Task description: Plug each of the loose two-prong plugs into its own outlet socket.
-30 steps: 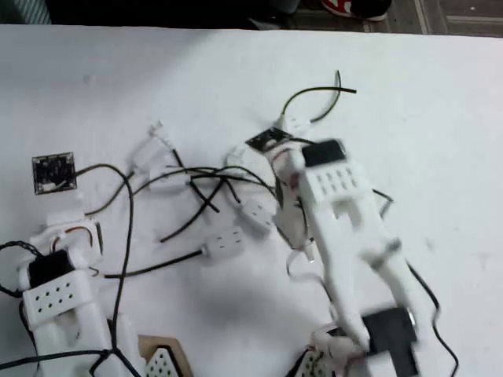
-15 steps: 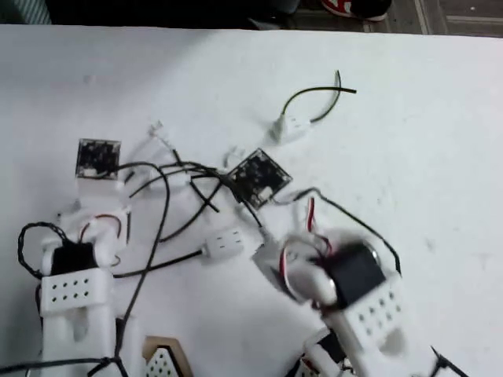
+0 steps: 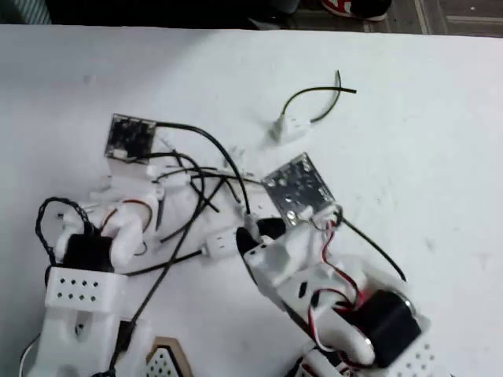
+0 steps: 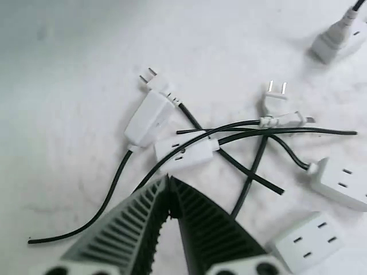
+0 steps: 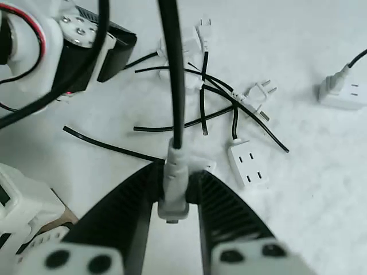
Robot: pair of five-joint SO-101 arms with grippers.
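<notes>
The right gripper (image 5: 175, 172) pinches a white moulded plug body (image 5: 172, 197) between its black ribbed fingers. The plug's black cord (image 5: 172, 69) runs straight out past the fingertips, and its prongs cannot be made out. Just beyond those tips, off to one side, lies a white block socket with paired slots (image 5: 248, 163). Farther ahead, a loose white two-prong plug (image 5: 258, 94) rests among crossed black cords.

The left gripper (image 4: 168, 186) has its grey ribbed fingers pressed together, with nothing seen between them. Directly ahead of its tips lies a slim white socket bar (image 4: 186, 153), just beside a white rounded plug with two short prongs (image 4: 149, 117).

Well away from both grippers, a small white socket on a curled dark cord (image 3: 289, 126) sits on the white table (image 3: 424, 141).
</notes>
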